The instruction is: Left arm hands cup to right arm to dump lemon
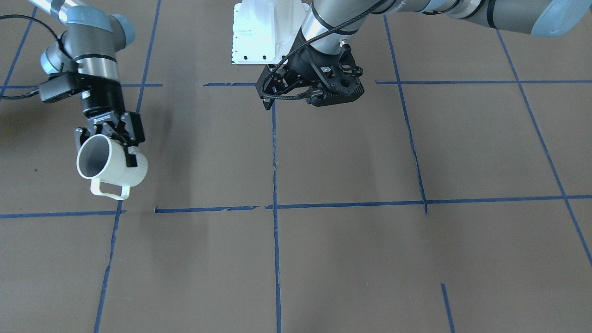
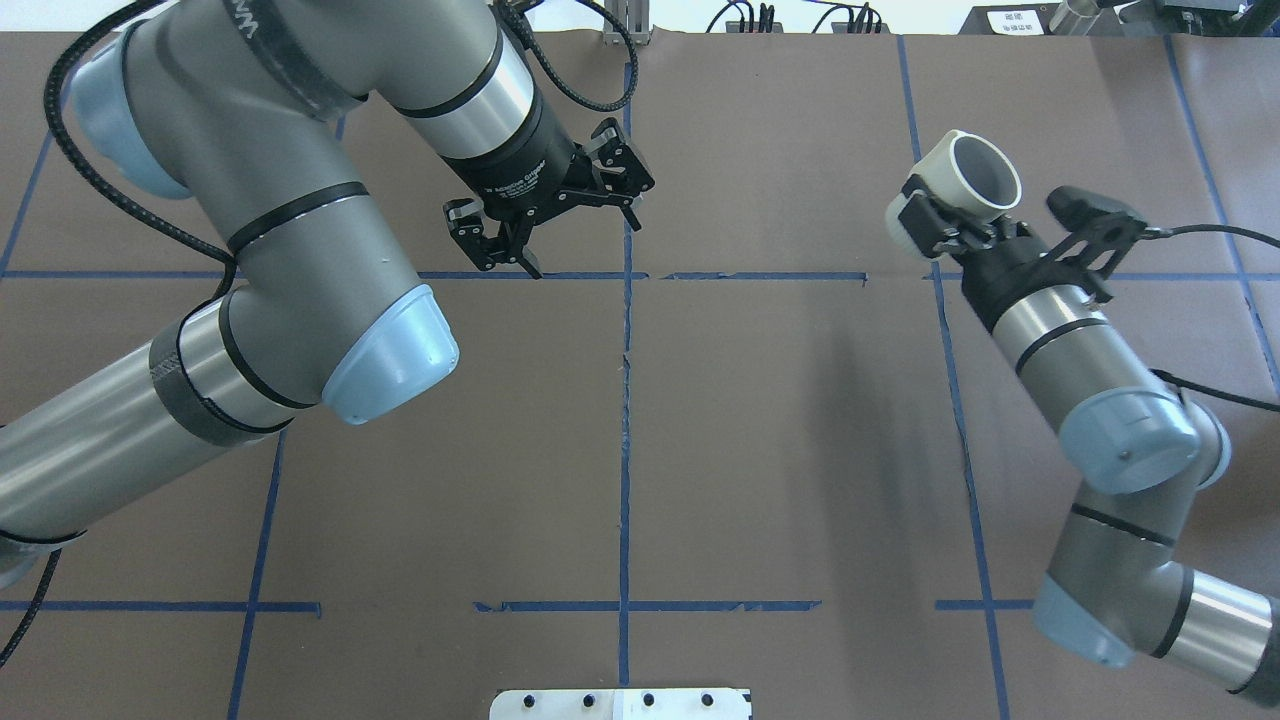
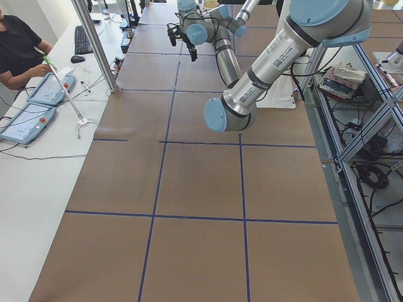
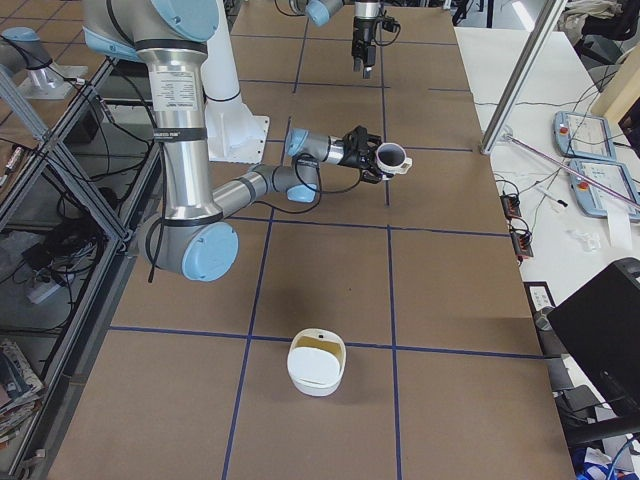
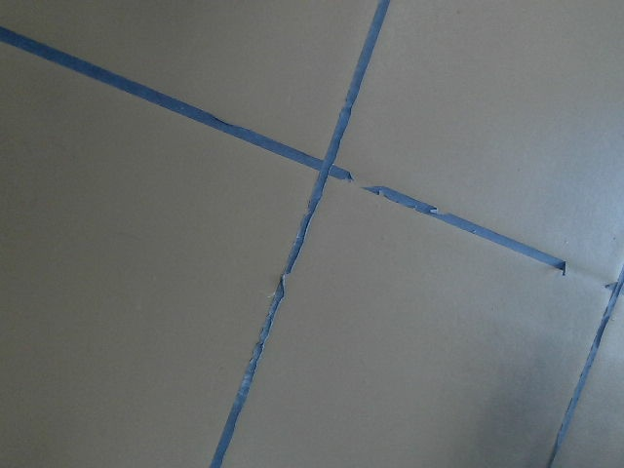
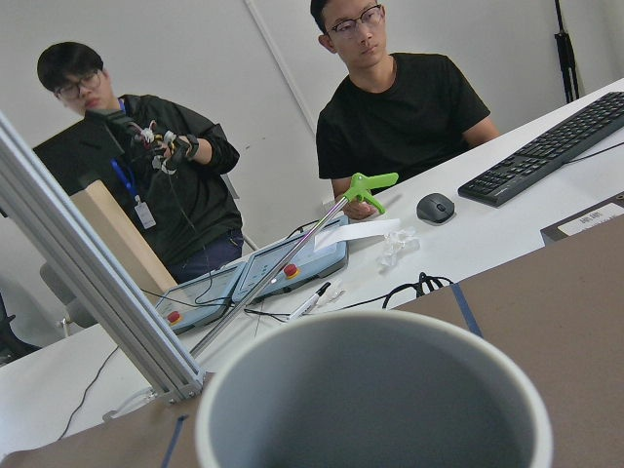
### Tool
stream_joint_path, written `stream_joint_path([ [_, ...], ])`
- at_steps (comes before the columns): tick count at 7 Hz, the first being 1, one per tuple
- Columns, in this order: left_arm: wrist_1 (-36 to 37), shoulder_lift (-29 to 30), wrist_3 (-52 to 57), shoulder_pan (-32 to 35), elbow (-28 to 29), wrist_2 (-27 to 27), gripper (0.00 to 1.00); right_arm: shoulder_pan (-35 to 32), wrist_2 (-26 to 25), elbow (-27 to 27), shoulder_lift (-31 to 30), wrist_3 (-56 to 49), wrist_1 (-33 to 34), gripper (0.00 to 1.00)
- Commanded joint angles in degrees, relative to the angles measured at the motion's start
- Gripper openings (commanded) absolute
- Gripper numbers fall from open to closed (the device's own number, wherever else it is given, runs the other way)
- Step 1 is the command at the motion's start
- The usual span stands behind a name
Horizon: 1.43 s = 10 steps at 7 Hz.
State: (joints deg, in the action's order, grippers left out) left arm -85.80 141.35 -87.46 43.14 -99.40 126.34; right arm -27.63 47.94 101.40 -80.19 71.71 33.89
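Observation:
My right gripper (image 1: 107,135) is shut on the off-white cup (image 1: 114,167) near its mouth and holds it above the table, tipped toward the operators' side with the handle hanging low. They also show in the overhead view, gripper (image 2: 948,228) and cup (image 2: 968,175), and the cup shows in the exterior right view (image 4: 394,156). The cup's grey inside (image 6: 370,409) shows in the lower middle of the right wrist view. No lemon shows in any view. My left gripper (image 2: 570,225) is open and empty, far from the cup over the table's middle line (image 1: 314,90).
A white bowl (image 4: 317,362) with a yellowish inside stands on the table toward the robot's right end. Blue tape lines (image 5: 322,175) cross the brown table. The white robot base (image 1: 263,32) sits at the robot's edge. Two operators (image 6: 390,107) sit beyond the far edge.

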Motion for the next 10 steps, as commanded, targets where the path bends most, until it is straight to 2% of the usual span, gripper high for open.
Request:
stream_joint_path([
  [1,-0.2,5.0,0.2,-0.1,5.1,-1.4,0.97,6.6,-7.4,-1.1,11.6,-2.9,16.8,0.10],
  [2,-0.2,7.5,0.2,-0.1,7.4,-1.5,0.97,8.3,-7.3,-1.1,11.7,-4.4,18.7,0.09],
  [4,-0.1,11.4,0.5,-0.3,13.0,-1.6,0.97,10.3,-7.8,-1.7,13.0,-15.9,18.4,0.11],
  [5,-0.1,11.2,0.5,-0.5,13.4,-1.5,0.95,11.4,-8.7,-1.7,13.0,-16.1,18.4,0.14],
  [6,-0.1,11.9,0.5,-1.3,14.8,-1.5,0.92,13.5,-12.7,-2.2,13.1,-16.3,18.6,0.16],
  [10,-0.1,11.4,0.5,-5.7,15.3,-3.4,0.81,14.1,-15.1,-2.3,14.8,-17.4,18.8,0.24],
])
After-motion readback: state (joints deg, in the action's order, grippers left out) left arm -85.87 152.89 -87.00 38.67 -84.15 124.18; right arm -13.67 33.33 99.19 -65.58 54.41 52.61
